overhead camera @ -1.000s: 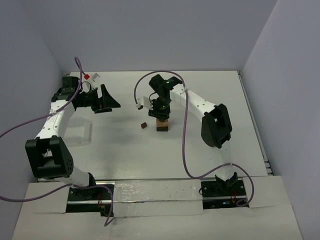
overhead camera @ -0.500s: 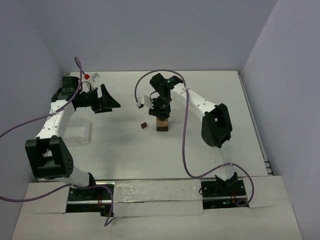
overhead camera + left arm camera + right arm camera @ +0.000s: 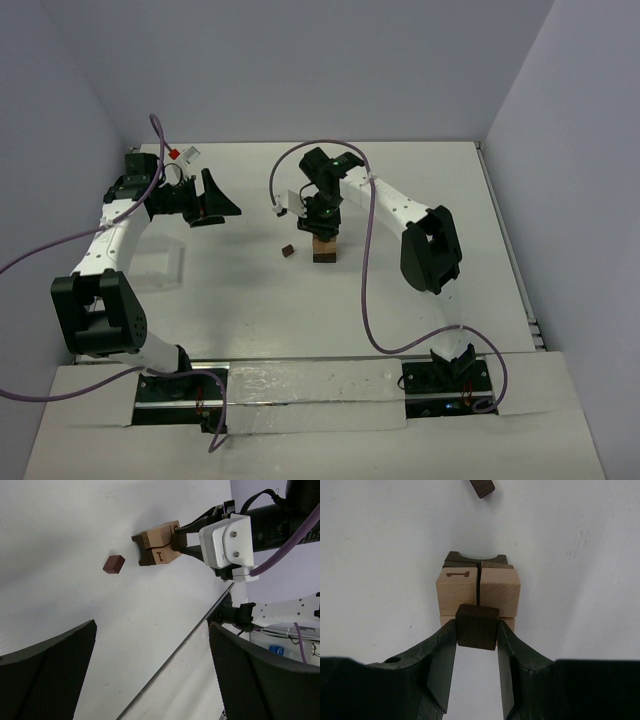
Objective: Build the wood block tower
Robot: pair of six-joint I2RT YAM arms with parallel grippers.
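At mid-table, a touch right of centre: the wood block tower (image 3: 323, 252), low and squat. From the right wrist, two light tan blocks (image 3: 499, 591) side by side on top, the left one stamped with a brown mark. More tan just below at the near side, dark brown pieces at the far side, one with a curved cut-out. From the left wrist, the stack lying sideways in frame, a printed mark on a lower tan face.

Over the tower's near edge: one dark brown block (image 3: 477, 622), pinched from both sides by the right gripper (image 3: 477, 630), fingers closed snugly on it. Hard to tell whether resting on the tan blocks beneath or hanging just clear of them. From above, that gripper pointing down onto the stack and hiding most of its top.

Just left of the tower and apart from it: a loose dark block (image 3: 287, 250), alone on the white table (image 3: 250, 310).

Farther out, at the far left of the table: the left gripper (image 3: 214, 200), spread wide, holding nothing, aimed across at the tower and well apart from it. In its own wrist view, only the two black mesh-textured fingers (image 3: 45, 675) at the bottom corners, with tower, loose block and right gripper framed in the gap beyond.

Purple cables (image 3: 364, 290) looping off both arms. Pale grey walls (image 3: 300, 70) on three sides.
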